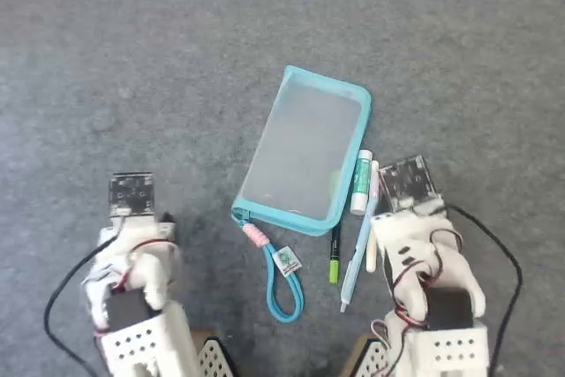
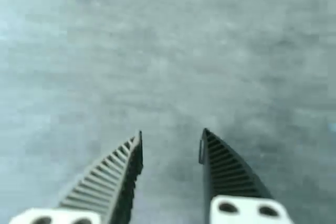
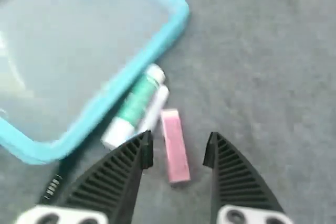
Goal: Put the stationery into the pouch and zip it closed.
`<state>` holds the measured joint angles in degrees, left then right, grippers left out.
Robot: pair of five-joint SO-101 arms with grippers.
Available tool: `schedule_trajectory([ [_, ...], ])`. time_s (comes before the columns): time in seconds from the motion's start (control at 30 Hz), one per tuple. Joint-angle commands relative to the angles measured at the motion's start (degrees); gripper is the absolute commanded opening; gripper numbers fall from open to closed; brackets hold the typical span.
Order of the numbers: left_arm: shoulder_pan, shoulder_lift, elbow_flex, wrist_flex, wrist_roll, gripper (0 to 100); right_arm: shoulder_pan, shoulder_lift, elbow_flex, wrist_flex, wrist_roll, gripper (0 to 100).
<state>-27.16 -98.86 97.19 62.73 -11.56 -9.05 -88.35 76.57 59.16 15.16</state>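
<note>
A teal pouch (image 1: 305,152) with a clear face lies flat mid-table, its pink zipper pull (image 1: 256,234) and teal wrist loop (image 1: 283,287) trailing toward the arms. Along its right edge lie a green-and-white glue stick (image 1: 360,183), a light blue pen (image 1: 357,253) and a dark pen with a green band (image 1: 335,255). My right gripper (image 3: 178,142) is open, its tips on either side of a pink eraser (image 3: 175,148), beside the glue stick (image 3: 137,103) and the pouch (image 3: 79,61). My left gripper (image 2: 170,140) is open over bare carpet to the pouch's left.
Grey carpet (image 1: 132,68) covers the whole table. The left arm (image 1: 132,253) and right arm (image 1: 424,262) stand at the near edge with cables looping beside them. A pale wall strip runs along the far edge.
</note>
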Motion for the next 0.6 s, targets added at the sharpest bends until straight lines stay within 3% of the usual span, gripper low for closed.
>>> schedule_trajectory([
  [0.0, -5.54, 0.62, -0.4, -3.08, -4.31, 18, -8.22, 16.92, -14.86, 1.8, -2.9, 18.0],
  [0.13, -6.15, 0.62, -0.4, -2.46, -4.75, 18, -20.97, 36.7, -26.29, 3.47, -1.67, 18.1],
  [0.23, -11.52, 0.53, -0.4, -4.66, -5.54, 18, -28.62, 48.75, -32.88, 3.12, -0.97, 18.1],
  [0.37, -20.13, 0.79, -0.4, -9.23, -7.82, 18, -34.77, 59.74, -39.56, 1.8, -2.2, 18.1],
  [0.57, -20.66, 0.79, -0.4, -9.23, -8.0, 17, -40.48, 70.99, -43.52, -3.03, -4.92, 19.9],
])
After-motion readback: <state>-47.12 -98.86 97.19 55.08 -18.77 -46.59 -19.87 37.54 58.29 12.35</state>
